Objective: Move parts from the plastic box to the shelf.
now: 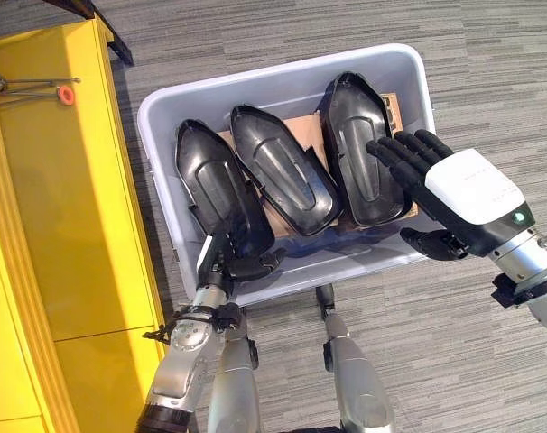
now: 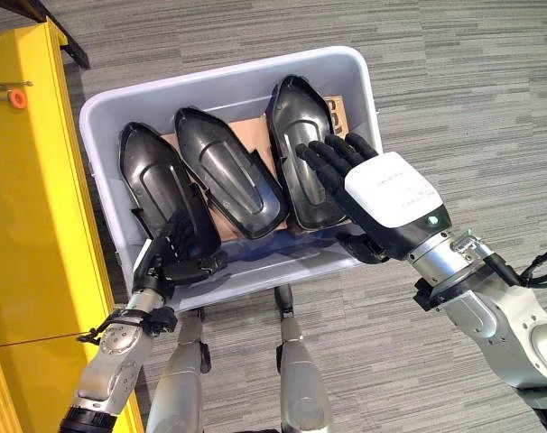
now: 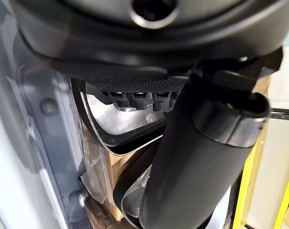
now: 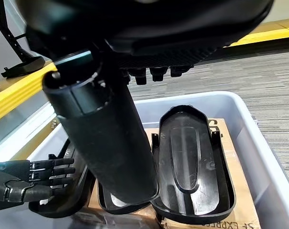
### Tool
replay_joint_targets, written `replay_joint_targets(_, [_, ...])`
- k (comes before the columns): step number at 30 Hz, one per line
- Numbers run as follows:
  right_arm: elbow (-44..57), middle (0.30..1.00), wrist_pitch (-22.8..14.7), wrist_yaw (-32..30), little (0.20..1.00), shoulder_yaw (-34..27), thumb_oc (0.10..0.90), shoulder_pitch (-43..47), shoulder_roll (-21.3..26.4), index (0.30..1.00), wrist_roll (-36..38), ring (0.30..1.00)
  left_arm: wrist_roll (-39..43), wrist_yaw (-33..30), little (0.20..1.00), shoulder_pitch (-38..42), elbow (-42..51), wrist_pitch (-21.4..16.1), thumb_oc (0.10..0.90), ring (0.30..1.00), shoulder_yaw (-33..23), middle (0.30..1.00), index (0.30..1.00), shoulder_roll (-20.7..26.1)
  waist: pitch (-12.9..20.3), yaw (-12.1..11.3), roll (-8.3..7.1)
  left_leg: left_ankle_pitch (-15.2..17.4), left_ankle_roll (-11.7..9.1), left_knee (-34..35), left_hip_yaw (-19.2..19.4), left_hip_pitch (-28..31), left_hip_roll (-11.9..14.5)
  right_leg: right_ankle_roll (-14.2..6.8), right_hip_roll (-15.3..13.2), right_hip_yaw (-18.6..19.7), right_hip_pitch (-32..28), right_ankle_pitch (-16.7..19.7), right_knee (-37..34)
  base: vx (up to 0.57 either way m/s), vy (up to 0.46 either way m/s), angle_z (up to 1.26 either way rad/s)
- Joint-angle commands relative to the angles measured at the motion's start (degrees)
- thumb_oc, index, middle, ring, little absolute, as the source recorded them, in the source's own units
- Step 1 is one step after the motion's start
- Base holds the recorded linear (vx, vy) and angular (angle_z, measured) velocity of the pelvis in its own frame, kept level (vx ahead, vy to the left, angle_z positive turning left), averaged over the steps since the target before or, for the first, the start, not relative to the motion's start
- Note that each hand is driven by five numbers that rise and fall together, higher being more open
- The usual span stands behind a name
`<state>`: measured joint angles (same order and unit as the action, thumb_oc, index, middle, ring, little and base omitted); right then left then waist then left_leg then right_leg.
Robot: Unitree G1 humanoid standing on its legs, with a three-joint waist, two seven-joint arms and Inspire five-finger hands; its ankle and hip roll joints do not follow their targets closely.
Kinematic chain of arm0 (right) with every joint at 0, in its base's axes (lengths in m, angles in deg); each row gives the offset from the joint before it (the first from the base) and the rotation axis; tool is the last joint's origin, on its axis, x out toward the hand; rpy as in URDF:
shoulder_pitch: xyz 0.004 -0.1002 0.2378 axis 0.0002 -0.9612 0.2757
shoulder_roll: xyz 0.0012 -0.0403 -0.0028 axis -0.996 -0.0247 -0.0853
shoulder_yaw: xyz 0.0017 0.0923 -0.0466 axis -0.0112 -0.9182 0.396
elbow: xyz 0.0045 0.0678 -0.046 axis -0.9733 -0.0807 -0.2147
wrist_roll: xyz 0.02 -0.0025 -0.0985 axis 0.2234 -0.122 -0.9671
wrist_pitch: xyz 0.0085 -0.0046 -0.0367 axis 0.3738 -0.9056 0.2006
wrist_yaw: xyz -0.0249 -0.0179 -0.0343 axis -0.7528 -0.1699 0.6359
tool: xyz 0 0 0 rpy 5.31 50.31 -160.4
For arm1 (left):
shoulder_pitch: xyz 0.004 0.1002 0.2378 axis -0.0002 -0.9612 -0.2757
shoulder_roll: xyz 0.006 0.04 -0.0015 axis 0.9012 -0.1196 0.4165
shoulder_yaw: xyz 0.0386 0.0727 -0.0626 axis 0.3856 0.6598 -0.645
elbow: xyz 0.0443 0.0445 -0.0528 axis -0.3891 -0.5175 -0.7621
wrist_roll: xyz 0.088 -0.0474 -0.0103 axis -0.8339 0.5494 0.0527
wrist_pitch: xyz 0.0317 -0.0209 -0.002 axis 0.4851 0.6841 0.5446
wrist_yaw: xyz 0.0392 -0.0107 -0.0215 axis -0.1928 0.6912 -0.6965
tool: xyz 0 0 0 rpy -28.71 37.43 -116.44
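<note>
1. Three black moulded shell parts lie side by side on cardboard inside the grey plastic box (image 1: 156, 108), which sits on the carpet beside the yellow shelf (image 1: 66, 207).
2. The left hand (image 2: 170, 257) is at the near end of the leftmost part (image 1: 215, 189); its open fingers hover over the shell with the thumb clear of it.
3. The right hand (image 1: 454, 194) hovers over the rightmost part (image 1: 359, 149), fingers straight and spread, holding nothing.
4. To do this well, seat the left thumb firmly under the rim before lifting.
5. Lift straight up, clear of the middle part (image 1: 282, 167) and the box wall.
</note>
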<state>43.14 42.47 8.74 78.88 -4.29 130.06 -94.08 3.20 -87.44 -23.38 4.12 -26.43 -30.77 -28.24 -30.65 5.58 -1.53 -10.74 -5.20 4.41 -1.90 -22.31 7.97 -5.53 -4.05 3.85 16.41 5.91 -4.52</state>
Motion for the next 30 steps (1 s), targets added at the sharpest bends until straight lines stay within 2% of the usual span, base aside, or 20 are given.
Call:
replay_joint_targets(1, [2.6,1.000,-0.9,-3.8,1.000,0.5,0.900,7.0,-1.3,1.000,-0.3,1.000,0.7,-0.4,1.000,0.9,7.1,-3.7,0.900,1.000,-2.2,1.000,1.000,0.1,0.9,0.8,-0.26,5.4,2.3,0.4,1.3,3.0,1.5,4.4,-0.8,-0.3,3.6,1.4,3.0,0.00,0.000,0.00])
replay_joint_targets(10, [1.9,1.000,-0.7,-3.8,1.000,2.3,0.900,8.3,-4.0,1.000,-0.9,1.000,1.1,-1.1,1.000,0.8,7.3,-3.9,0.900,1.000,-2.0,1.000,1.000,-0.2,0.9,0.9,0.30,5.3,2.2,0.2,1.3,0.8,1.5,4.3,-0.9,-0.3,6.0,1.5,3.3,0.00,0.000,0.00])
replay_joint_targets(18, [1.1,1.000,-0.7,-3.2,1.000,5.3,0.900,10.3,-5.3,1.000,-0.7,1.000,1.3,-1.8,1.000,0.7,7.7,-4.1,0.900,1.000,-2.0,1.000,1.000,-0.4,0.9,0.7,0.10,5.2,2.1,-0.4,1.0,-1.5,1.6,4.3,-1.0,-0.3,7.9,1.7,3.2,0.00,0.000,0.00])
replay_joint_targets(30, [-0.6,1.000,-0.3,-3.8,1.000,5.4,0.900,10.3,-7.9,1.000,-1.2,1.000,1.4,-3.0,1.000,0.8,8.6,-4.6,0.900,1.000,-3.1,1.000,1.000,-0.4,0.9,0.9,-0.37,5.3,1.8,-2.5,0.4,-5.3,1.8,3.8,-0.6,0.3,11.7,1.8,5.3,0.00,0.000,0.00])
